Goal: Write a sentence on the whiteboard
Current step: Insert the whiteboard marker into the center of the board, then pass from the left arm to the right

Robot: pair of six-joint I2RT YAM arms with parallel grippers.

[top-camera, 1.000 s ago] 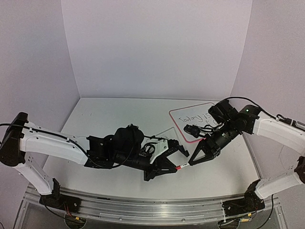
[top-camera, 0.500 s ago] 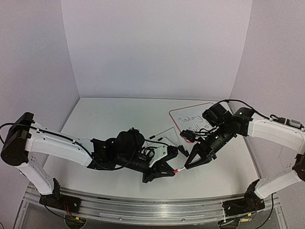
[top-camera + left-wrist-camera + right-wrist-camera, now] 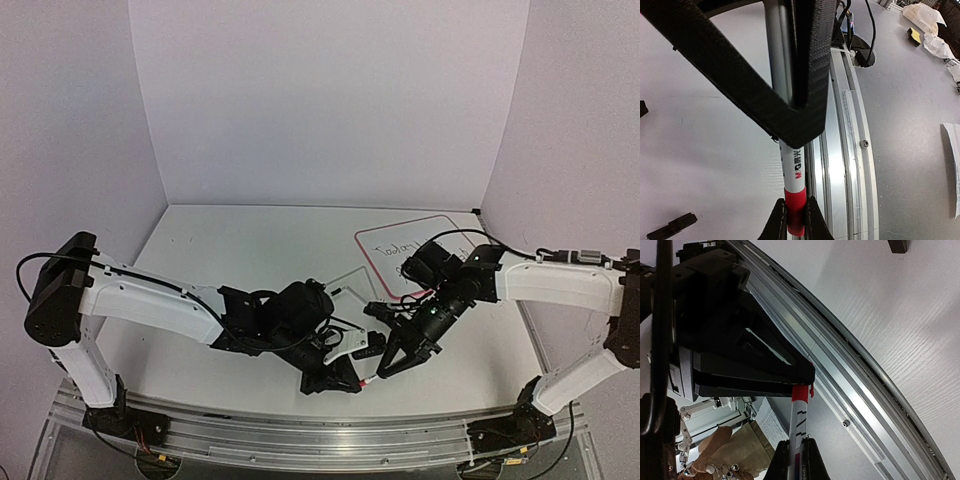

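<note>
The whiteboard (image 3: 388, 240) with a red-pink frame lies at the back right; my right arm covers its near part. Of the sentence, only the word "Today" (image 3: 392, 251) shows. A white marker (image 3: 370, 379) with a red cap hangs between my two grippers near the table's front edge. My left gripper (image 3: 356, 385) (image 3: 795, 220) is shut on the red cap (image 3: 795, 210). My right gripper (image 3: 381, 369) (image 3: 796, 457) is shut on the white barrel (image 3: 799, 415). The two grippers' tips almost touch, above the front rail.
A wire stand (image 3: 345, 280) with black feet (image 3: 670, 227) stands left of the whiteboard. The aluminium rail (image 3: 300, 440) (image 3: 840, 150) runs along the table's front edge. Papers and a brown bag (image 3: 735, 450) lie on the floor beyond it.
Both grippers, joined on the marker, have moved left and toward the front edge. My right arm has stretched further from the whiteboard and now hides more of the writing.
</note>
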